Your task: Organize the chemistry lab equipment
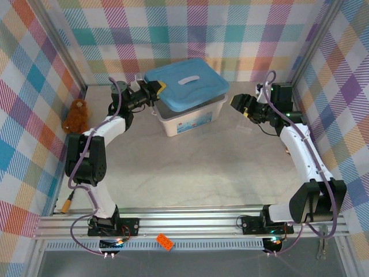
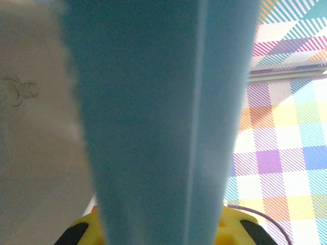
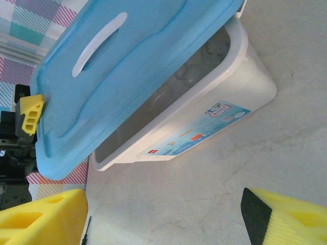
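A blue lid (image 1: 187, 81) with a white handle hangs tilted over a white storage box (image 1: 190, 118) at the back middle of the table. My left gripper (image 1: 155, 91) is shut on the lid's left edge. In the left wrist view the lid (image 2: 158, 112) fills the space between the yellow fingers (image 2: 237, 227). Through the gap under the lid (image 3: 127, 66), blurred clear round items (image 3: 204, 53) lie inside the box (image 3: 240, 87); I cannot tell which equipment they are. My right gripper (image 1: 237, 104) hovers open just right of the box, and nothing lies between its fingers (image 3: 41, 219).
A brown plush toy (image 1: 76, 115) sits against the left wall. A small orange block (image 1: 165, 241) lies on the front rail. Bare grey tabletop (image 1: 196, 173) stretches in front of the box. Checked walls enclose the back and both sides.
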You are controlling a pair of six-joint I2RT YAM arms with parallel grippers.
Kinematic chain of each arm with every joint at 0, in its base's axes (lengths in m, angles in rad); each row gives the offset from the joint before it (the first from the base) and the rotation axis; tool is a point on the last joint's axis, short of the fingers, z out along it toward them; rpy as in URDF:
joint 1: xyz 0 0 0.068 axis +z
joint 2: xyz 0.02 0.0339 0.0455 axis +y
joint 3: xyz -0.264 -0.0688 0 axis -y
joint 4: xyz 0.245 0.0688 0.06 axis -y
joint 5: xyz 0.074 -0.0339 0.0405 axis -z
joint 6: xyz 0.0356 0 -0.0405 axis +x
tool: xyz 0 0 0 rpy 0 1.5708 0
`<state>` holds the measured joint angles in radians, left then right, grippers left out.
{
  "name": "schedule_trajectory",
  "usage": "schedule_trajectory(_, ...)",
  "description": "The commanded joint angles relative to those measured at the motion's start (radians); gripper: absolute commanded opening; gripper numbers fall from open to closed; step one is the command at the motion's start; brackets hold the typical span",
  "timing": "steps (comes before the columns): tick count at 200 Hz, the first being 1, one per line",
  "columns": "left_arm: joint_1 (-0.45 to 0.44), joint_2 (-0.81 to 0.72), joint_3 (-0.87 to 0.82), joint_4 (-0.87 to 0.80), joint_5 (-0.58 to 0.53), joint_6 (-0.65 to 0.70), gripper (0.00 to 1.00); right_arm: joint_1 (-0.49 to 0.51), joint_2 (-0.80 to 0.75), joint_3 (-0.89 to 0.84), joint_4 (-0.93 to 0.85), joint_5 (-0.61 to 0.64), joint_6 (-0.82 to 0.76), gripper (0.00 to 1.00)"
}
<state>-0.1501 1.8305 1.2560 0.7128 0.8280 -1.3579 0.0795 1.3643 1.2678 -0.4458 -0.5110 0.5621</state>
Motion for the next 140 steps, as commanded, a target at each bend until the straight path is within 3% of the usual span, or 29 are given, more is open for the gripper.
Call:
schedule_trajectory(1,-0.009,-0.008,0.049,0.099,0.040,-0.026,0.00,-0.006,-0.021,-0.020,0.002,-0.034,0.001,0.80)
schedule_trajectory(140,0.054,-0.113,-0.001,-0.074,0.125,0.056,0.00,-0.006,-0.029,-0.060,0.042,-0.050,0.010,0.80)
